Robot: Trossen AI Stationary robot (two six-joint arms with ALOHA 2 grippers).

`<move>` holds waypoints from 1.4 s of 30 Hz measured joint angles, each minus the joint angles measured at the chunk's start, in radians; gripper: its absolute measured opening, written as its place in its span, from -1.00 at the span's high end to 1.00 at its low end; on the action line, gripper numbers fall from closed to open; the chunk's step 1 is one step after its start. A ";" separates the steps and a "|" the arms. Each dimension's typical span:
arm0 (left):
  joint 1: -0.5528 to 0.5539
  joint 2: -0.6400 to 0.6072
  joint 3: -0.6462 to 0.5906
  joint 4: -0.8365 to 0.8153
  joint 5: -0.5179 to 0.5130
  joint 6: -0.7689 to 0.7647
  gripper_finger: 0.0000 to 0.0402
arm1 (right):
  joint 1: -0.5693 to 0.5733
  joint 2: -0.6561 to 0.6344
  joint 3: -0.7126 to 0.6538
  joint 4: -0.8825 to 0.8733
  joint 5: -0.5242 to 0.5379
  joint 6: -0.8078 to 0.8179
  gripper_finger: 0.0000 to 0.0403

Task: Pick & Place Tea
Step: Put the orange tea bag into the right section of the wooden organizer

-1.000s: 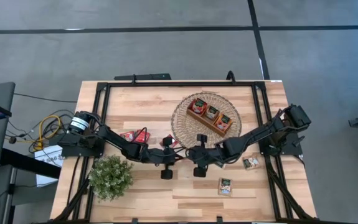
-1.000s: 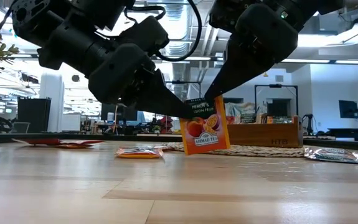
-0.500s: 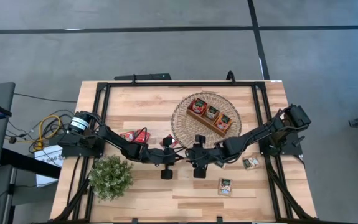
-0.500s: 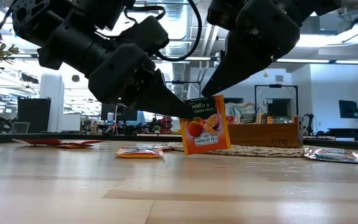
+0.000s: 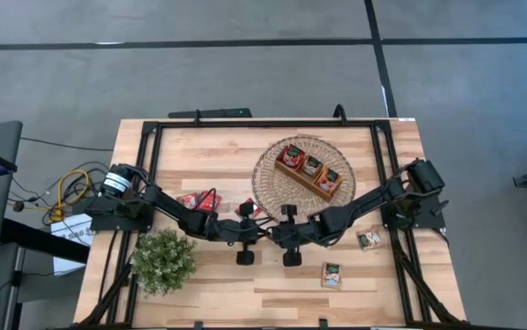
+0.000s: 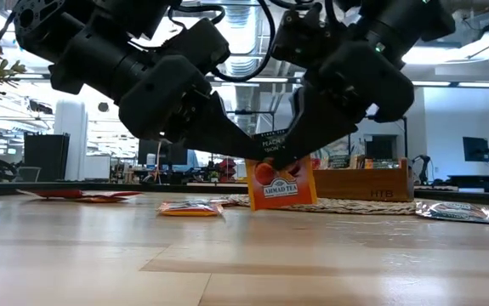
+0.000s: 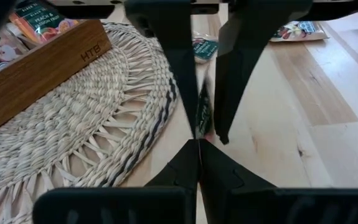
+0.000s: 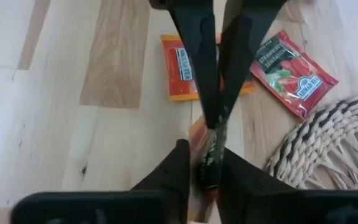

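An orange tea sachet (image 6: 281, 185) hangs upright above the middle of the table, between my two grippers. My left gripper (image 6: 246, 153) comes at it from the table's left and is shut on it. My right gripper (image 6: 299, 151) comes down from the right and is still slightly open around the sachet's upper part. The right wrist view shows the sachet (image 8: 208, 158) edge-on. More sachets lie flat on the wood: an orange one (image 8: 182, 74), a red one (image 8: 291, 74) and two green-and-white ones (image 5: 368, 240) (image 5: 331, 273). My left gripper pinches the sachet's upper left corner (image 6: 254, 160) between its two fingertips. The fingers come from the table's left, slanting a little downward. The sachet hangs upright below them, clear of the table. My right gripper is closing around the sachet's upper right part (image 6: 302, 167), one finger on each side (image 8: 211, 149). The fingers (image 8: 179, 165) slant down from the table's right. The gripper hides the top edge in the low view.
A wooden tray (image 5: 309, 171) with sachets in its compartments stands on a round woven mat (image 5: 268, 188) at the far middle. A potted plant (image 5: 162, 261) stands near the front left. Red sachets (image 5: 194, 200) lie behind the left arm. A black frame (image 5: 153, 137) rims the table.
My right gripper drew back a little from the sachet's top right corner. It then sank and shifted toward the table's left, rolling slightly, and brought its slightly open fingers around the sachet's upper right part. The sachet stayed upright in my left gripper.
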 joint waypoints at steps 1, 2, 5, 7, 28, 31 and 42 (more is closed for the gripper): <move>0.000 -0.001 0.000 0.000 -0.001 -0.002 1.00 | 0.000 0.000 0.002 0.000 0.001 0.000 0.83; 0.000 -0.001 0.000 0.001 0.000 -0.002 1.00 | 0.000 -0.001 0.002 -0.001 0.002 0.000 0.89; 0.000 -0.002 0.000 0.002 -0.005 -0.007 1.00 | 0.000 -0.009 0.002 -0.005 0.022 0.014 0.97; 0.001 -0.002 0.000 0.000 -0.007 -0.007 1.00 | 0.001 -0.009 0.002 -0.010 0.051 0.050 0.98; 0.001 -0.043 0.000 -0.210 -0.160 -0.012 0.44 | -0.009 -0.723 -0.542 -0.225 0.586 0.585 1.00; 0.001 -0.043 0.000 -0.202 -0.155 -0.010 0.44 | -0.064 -0.800 -0.617 -0.172 0.587 0.561 1.00; 0.002 -0.042 0.000 -0.187 -0.154 -0.005 0.44 | -0.168 -0.792 -0.668 -0.149 0.493 0.523 1.00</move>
